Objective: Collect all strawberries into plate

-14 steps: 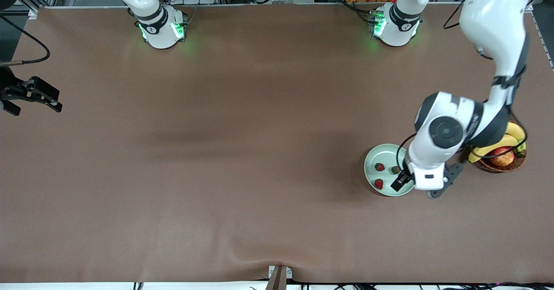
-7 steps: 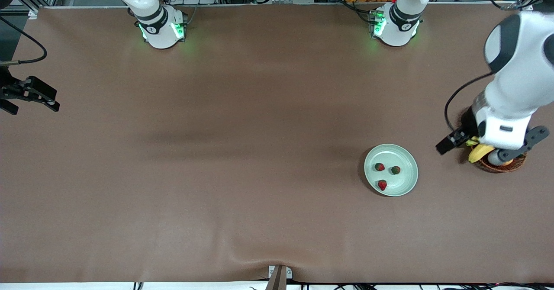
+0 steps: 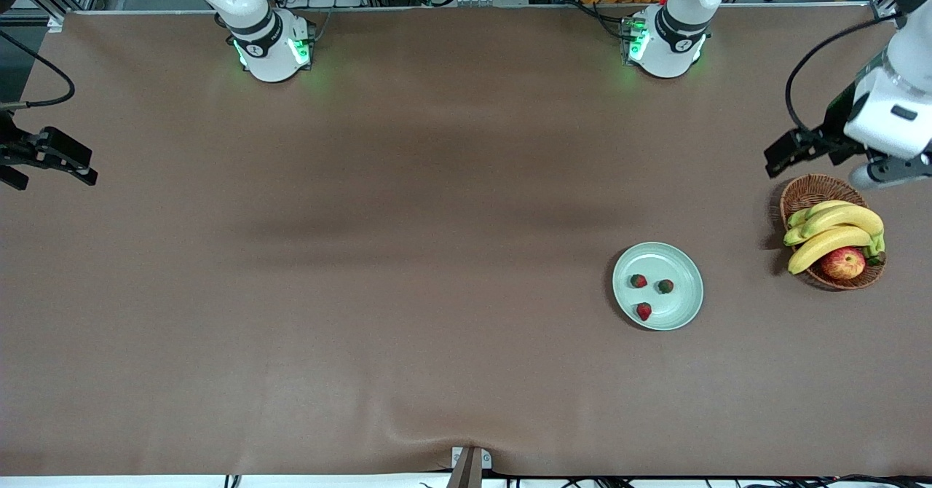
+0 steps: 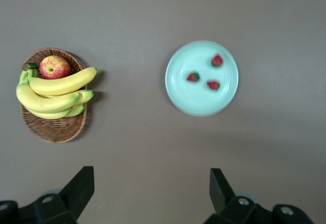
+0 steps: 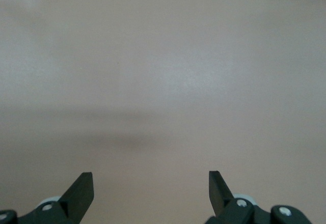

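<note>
Three strawberries lie in the pale green plate, apart from one another. The left wrist view shows the same plate with the strawberries in it. My left gripper hangs open and empty high over bare table, beside the wicker basket and away from the plate. My right gripper waits open and empty at the right arm's end of the table, with only bare brown table under it.
A wicker basket holding bananas and an apple stands at the left arm's end of the table, beside the plate. A brown mat covers the table.
My left gripper rose from the plate, where it hung open by a strawberry, swung over the basket, then moved toward the robots' bases. The strawberries stayed put. The right arm barely moved.
</note>
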Robot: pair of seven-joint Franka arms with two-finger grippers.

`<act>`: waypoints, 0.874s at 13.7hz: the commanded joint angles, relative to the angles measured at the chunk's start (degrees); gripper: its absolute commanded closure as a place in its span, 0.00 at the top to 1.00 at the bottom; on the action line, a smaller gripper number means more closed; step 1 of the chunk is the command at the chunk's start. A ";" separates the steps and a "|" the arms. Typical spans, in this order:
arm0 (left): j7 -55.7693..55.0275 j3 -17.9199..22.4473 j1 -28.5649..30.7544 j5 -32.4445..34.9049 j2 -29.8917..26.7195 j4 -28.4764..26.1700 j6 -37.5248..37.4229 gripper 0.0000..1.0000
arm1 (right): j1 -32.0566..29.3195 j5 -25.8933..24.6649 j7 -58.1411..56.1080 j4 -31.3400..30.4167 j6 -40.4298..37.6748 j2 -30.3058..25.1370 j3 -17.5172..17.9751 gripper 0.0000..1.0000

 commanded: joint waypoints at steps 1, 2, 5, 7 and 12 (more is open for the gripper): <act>6.11 1.68 -1.53 -2.48 -0.82 1.97 -4.19 1.00 | -0.84 0.99 -0.71 0.84 -0.90 0.10 0.33 1.00; 6.30 1.51 -1.62 -3.01 -0.82 2.76 -4.29 1.00 | -0.93 0.99 -0.71 0.84 -0.90 0.10 0.33 1.00; 6.47 1.33 -1.53 -3.98 -0.38 5.92 -8.49 1.00 | -1.02 0.99 -0.80 0.76 -0.99 0.10 0.33 1.00; 7.79 1.42 -1.62 -3.81 -0.11 7.51 -9.38 1.00 | -1.20 0.99 -0.71 0.76 -0.99 0.10 0.33 1.00; 10.07 1.42 -1.54 -3.98 0.42 7.43 -9.39 1.00 | -1.37 0.99 -0.71 0.76 -0.99 0.18 0.41 1.00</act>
